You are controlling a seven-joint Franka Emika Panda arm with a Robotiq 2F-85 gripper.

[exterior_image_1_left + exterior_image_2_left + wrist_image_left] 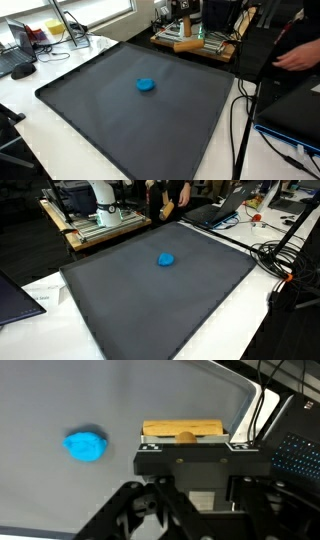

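Observation:
In the wrist view my gripper comes in from the bottom, its dark linkages spread to either side. Between the linkages is a black block with white marker squares at its corners. A light wooden piece is held in the jaws just beyond the block, and the fingertips themselves are hidden against the block. A small blue lump lies on the dark grey mat, off to the left of the gripper and apart from it. Both exterior views show the blue lump alone on the mat. The gripper is at the far edge of both exterior views.
The mat covers most of a white table. The white robot base stands on a wooden platform behind it. Black cables run along one side. A laptop and a person's arm are at the edges.

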